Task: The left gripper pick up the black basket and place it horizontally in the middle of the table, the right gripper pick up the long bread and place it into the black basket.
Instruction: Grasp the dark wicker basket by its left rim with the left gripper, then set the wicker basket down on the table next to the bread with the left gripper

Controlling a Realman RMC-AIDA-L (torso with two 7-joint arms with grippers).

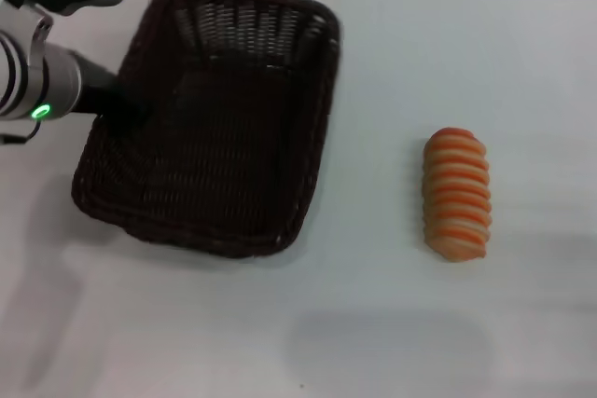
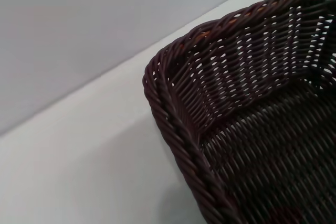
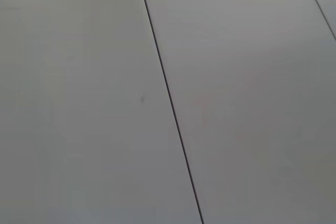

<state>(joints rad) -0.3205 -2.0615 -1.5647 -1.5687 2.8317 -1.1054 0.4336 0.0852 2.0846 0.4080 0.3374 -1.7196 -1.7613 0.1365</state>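
- Dark woven wicker forms the black basket [image 1: 219, 151], which sits on the white table [image 1: 373, 323] toward its far left corner, its long axis running roughly from the far edge toward the near edge with a slight skew.
- At the basket's left rim, the left gripper [image 1: 119, 100] reaches in from the table's left edge on a silver-grey arm showing a green light; its black claw merges with the dark weave, but its jaws are closing on the rim.
- From the left wrist view, a rounded corner of the basket [image 2: 247, 129] fills the right half of the picture, with braided rim, openwork sloping sides and bare woven floor.
- Orange-brown with pale cream ridges, the long bread [image 1: 456, 194] lies on the table well apart from the basket, toward the right edge, its length running far-to-near.
- Nothing of the right gripper shows in any view; its wrist camera sees only grey panels with thin dark seams.
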